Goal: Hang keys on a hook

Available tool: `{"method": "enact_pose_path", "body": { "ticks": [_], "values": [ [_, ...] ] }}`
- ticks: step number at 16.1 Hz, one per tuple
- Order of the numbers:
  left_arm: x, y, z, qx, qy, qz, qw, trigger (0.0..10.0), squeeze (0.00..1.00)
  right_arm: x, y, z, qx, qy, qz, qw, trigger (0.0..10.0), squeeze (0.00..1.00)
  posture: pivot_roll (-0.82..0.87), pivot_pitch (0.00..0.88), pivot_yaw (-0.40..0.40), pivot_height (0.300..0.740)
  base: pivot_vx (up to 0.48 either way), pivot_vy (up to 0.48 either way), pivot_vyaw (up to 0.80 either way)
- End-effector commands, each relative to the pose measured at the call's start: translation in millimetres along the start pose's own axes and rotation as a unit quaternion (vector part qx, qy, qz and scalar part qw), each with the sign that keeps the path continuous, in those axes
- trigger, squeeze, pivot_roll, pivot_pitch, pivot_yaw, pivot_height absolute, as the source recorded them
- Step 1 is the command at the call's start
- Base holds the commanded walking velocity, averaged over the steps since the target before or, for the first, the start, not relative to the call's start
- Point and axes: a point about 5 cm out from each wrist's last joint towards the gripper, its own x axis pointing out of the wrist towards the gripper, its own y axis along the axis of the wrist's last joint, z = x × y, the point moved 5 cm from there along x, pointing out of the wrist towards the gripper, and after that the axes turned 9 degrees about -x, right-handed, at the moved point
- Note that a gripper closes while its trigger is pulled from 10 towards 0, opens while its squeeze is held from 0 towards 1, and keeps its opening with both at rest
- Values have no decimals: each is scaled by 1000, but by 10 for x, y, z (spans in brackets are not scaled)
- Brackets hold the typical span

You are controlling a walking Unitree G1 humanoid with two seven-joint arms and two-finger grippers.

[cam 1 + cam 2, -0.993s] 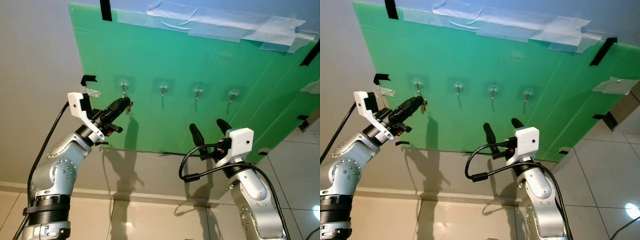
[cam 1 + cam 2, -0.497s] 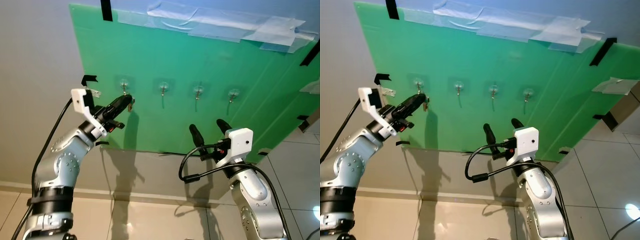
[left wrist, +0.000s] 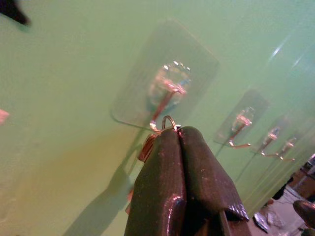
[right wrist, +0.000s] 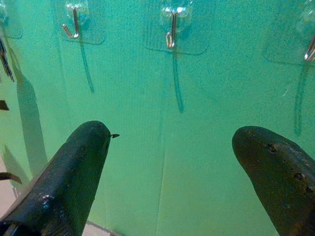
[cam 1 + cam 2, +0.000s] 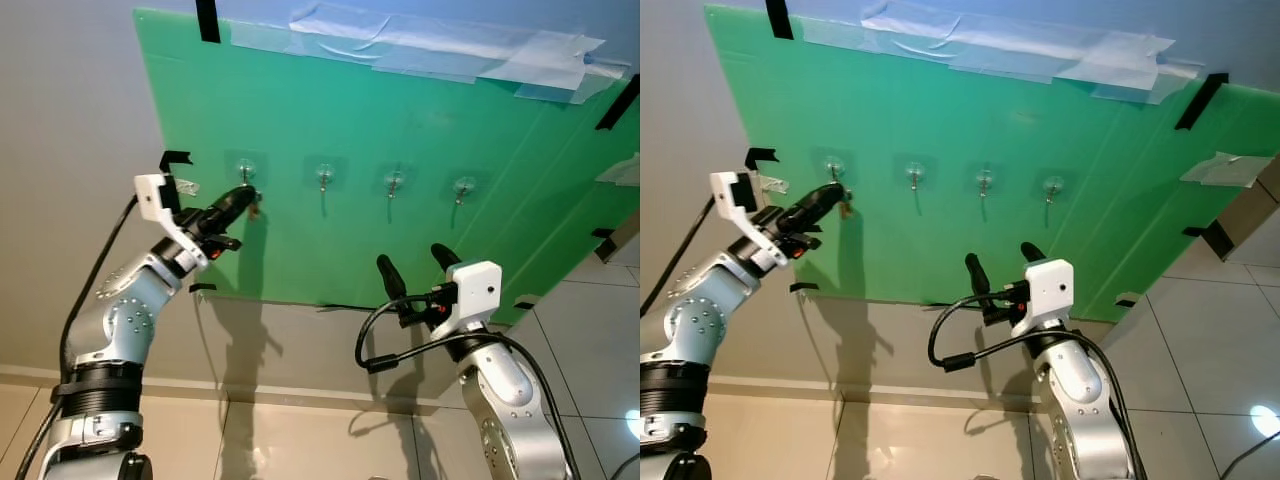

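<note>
Green board (image 5: 400, 150) is carrying four hooks, and the left pincer (image 3: 173, 135), clamped on the keys (image 3: 147, 146), is now pressing closer to the leftmost hook (image 3: 165, 101) than a second ago, nearly threading the ring, while the right pincer (image 4: 172, 162) is hanging apart.

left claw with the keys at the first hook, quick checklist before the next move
1. Grip: left claw shut on the keys, key ring poking out past the tips. ok
2. Target: the tips sit just below the leftmost hook, close to its bend. ok
3. Ring over the hook tip: not ok, the ring looks not yet threaded on.
4. Ring touching the hook: cannot tell.
5. Other three hooks bare. ok
6. Right claw open, low and apart from the green board, out of the way. ok
</note>
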Motion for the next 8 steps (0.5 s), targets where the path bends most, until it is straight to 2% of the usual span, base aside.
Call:
{"method": "enact_pose_path", "body": {
  "ticks": [1, 4, 6, 7, 8],
  "values": [
    [4, -19, 1, -7, -1, -3, 1000, 10000, 0, -2, 30, 34, -5, -4, 4, 1000, 10000, 1000, -17, 0, -52, 740, 0, 0, 0],
    [2, -66, -54, -56, 8, 4, 998, 10000, 0, 13, 28, 28, -8, 2, 2, 1000, 10000, 1000, -16, 0, -61, 740, 0, 0, 0],
    [2, -66, -61, -61, 9, 5, 998, 10000, 0, 13, 27, 29, -8, 2, 2, 1000, 10000, 1000, -16, 0, -61, 740, 0, 0, 0],
    [-8, -72, -93, -85, 15, 10, 996, 10000, 0, 10, 26, 27, -8, 2, 1, 1000, 10000, 1000, -20, 0, -61, 740, 0, 0, 0],
    [-27, -123, -175, -133, 32, 17, 990, 10000, 0, 6, 20, 23, -8, 3, 0, 1000, 10000, 1000, -21, 0, -60, 740, 0, 0, 0]
  ]
}}
